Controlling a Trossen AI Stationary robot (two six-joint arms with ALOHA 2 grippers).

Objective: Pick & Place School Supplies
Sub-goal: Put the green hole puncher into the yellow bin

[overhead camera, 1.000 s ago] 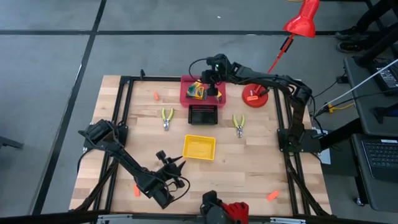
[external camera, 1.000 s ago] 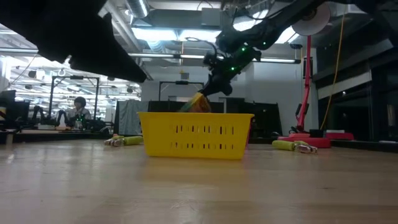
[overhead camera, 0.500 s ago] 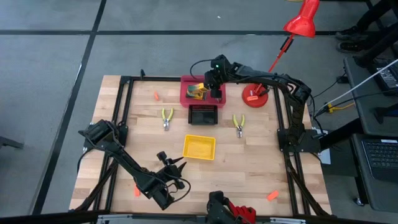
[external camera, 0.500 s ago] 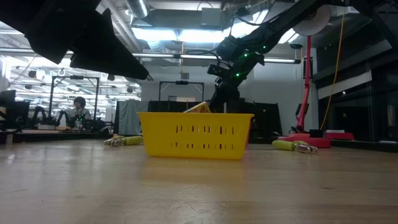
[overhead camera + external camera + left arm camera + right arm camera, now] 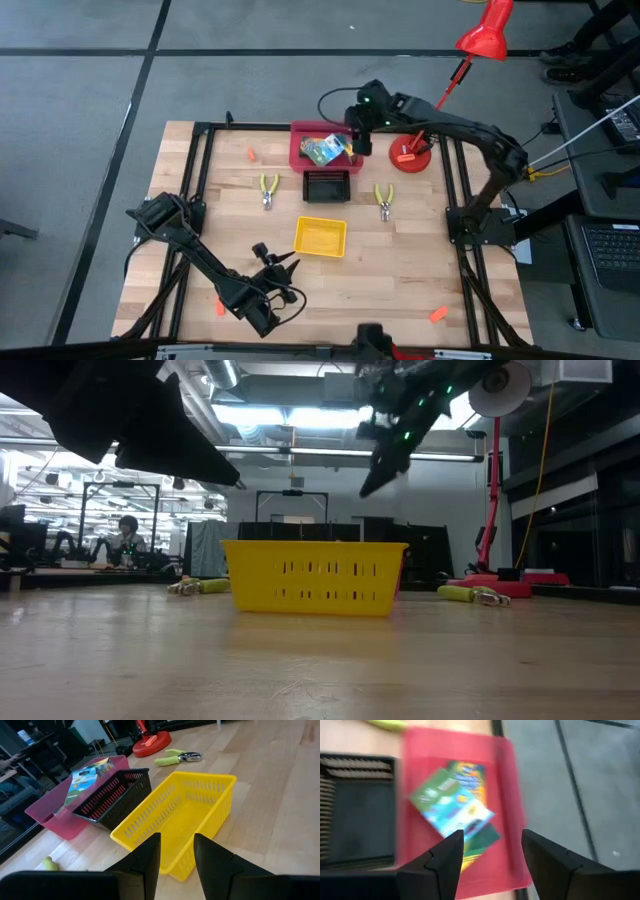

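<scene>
Yellow-and-green crayon boxes (image 5: 452,807) lie in a heap in the red tray (image 5: 300,150), the top one aslant. My right gripper (image 5: 353,146) hangs open above the tray's right end, clear of the boxes (image 5: 324,150). Two yellow-handled pliers (image 5: 268,188) (image 5: 384,199) lie on the table on either side of the black tray (image 5: 327,184). Small orange pieces (image 5: 250,154) (image 5: 219,306) (image 5: 436,314) lie scattered on the wood. My left gripper (image 5: 285,265) waits near the front left, open, pointing at the yellow tray (image 5: 175,815).
The yellow tray (image 5: 320,236) stands in the table's middle, just nearer than the black tray. A red desk lamp's base (image 5: 410,155) sits to the right of the red tray, with an orange piece on it. A black frame (image 5: 200,200) borders the table.
My right gripper has opened and let go of a crayon box it held tilted over the red tray. The box has dropped and now lies aslant on the others in the tray. The gripper has then risen and drawn toward the table's right edge.
</scene>
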